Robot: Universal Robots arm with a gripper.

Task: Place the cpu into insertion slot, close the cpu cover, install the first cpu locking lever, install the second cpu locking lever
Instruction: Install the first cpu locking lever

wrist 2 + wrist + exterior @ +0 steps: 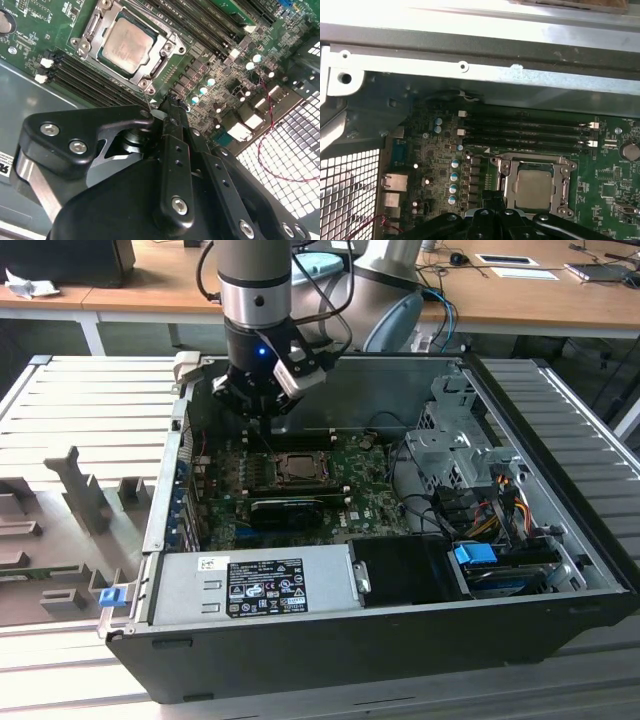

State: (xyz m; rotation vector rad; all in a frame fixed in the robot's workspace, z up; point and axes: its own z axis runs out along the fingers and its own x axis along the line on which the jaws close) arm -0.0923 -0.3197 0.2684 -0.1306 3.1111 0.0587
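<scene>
The cpu (125, 42), a pale silvery square chip, lies flat in the insertion slot on the green board; the slot's contact grid is hidden beneath it. The cpu cover (169, 44), a thin silvery frame, lies down around the chip in both wrist views. In the first wrist view the cpu (533, 189) sits just beside my gripper (492, 196). My gripper (167, 107) hangs low over the board at one corner of the socket, its black fingers together. A thin wire lever end (148, 96) stands right at the fingertips; it is not gripped. In the exterior view, my gripper (262, 425) hovers behind the cpu (300, 468).
Black memory slots (90, 75) run alongside the socket, next to the case wall (470, 75). A long black card (285, 508) lies in front of the socket. The power supply (250, 585), a drive cage (450, 440) and coloured cables (490, 505) crowd the open case.
</scene>
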